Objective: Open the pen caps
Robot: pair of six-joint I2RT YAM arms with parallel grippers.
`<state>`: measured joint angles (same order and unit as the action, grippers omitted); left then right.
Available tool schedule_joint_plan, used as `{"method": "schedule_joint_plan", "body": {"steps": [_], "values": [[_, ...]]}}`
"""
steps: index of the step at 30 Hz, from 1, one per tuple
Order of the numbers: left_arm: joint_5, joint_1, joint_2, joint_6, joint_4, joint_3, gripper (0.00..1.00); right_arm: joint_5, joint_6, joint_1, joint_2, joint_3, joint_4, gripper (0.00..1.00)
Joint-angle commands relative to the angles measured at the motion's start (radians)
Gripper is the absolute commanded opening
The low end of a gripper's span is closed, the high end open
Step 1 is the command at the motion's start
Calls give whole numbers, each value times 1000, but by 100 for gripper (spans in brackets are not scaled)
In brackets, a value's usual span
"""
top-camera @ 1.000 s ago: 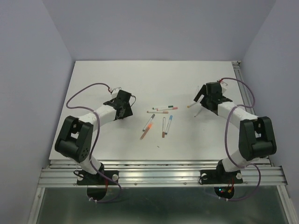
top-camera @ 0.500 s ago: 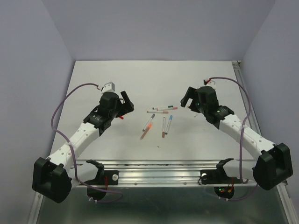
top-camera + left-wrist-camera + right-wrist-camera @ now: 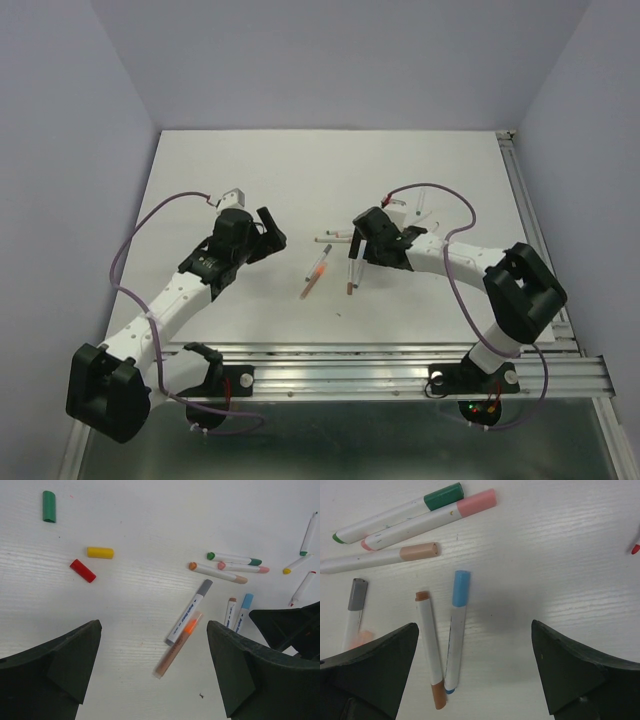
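We judge the capped pens (image 3: 187,612) lie bunched mid-desk so that either arm can reach them. Three loose pen caps (image 3: 100,553), green, yellow and red, sit apart toward the left edge. Both arms are stretched over the desk (image 3: 220,170), only the right one low. The left pincer (image 3: 154,626) and right pincer (image 3: 475,626) are spread wide and hold nothing, the right one above a blue-capped pen (image 3: 456,630).

Three loose caps (image 3: 100,553) — ten pens (image 3: 189,612), seven capped.
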<state>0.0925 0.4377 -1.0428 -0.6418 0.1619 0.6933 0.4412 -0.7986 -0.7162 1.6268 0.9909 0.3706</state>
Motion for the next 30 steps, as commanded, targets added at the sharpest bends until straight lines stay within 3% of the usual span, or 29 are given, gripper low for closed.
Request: {"method": "schedule_joint_plan", "body": {"steps": [1,6,18,30], "values": [[-7,6,27,-1,-33,-12,99,62,-73,-28,16,75,21,97],[-8,6,17,1,-41,-15,99,79,-103,-52,42,78,39,96],[-11,6,10,4,-45,-18,99,94,-146,-86,108,80,60,73],[-8,6,12,4,-45,-20,99,82,-149,-106,166,68,94,61]]}}
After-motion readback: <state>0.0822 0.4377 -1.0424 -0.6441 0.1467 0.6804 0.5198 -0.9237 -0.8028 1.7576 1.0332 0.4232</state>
